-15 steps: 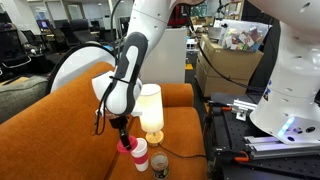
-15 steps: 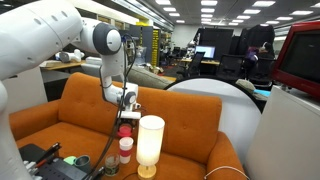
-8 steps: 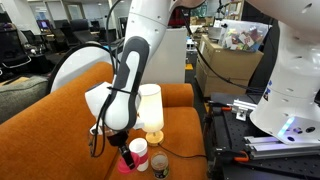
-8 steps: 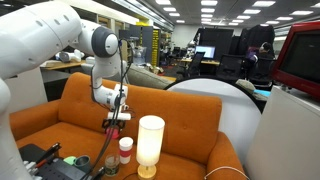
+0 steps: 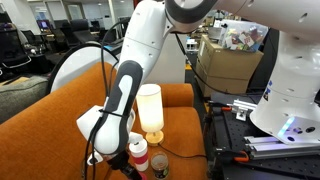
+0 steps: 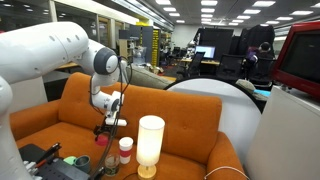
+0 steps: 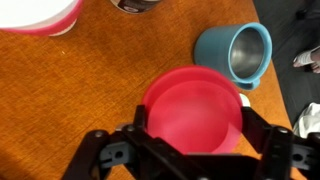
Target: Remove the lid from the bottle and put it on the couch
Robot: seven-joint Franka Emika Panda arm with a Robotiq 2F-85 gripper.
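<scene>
My gripper [image 7: 192, 118] is shut on the small round red lid [image 7: 190, 98], held open side up just above the orange couch [image 7: 70, 90] seat. The short pale bottle [image 7: 38, 14] with its pinkish-red band stands uncapped at the top left of the wrist view. In both exterior views the bottle [image 5: 138, 152] [image 6: 125, 148] stands on the couch [image 5: 60, 120] [image 6: 60, 115] next to the tall cream cylinder [image 5: 150, 110] [image 6: 150, 140]. My gripper [image 6: 103, 133] hangs low beside the bottle with the lid [image 6: 101, 139] in it.
A blue cup [image 7: 235, 52] stands upright close to the lid. A small dark jar [image 5: 158, 165] [image 6: 110, 163] stands by the bottle. Black equipment [image 5: 228, 130] borders the couch on one side.
My gripper has carried the lid off the bottle, sideways and down toward the couch seat. The bottle now stands uncapped.
</scene>
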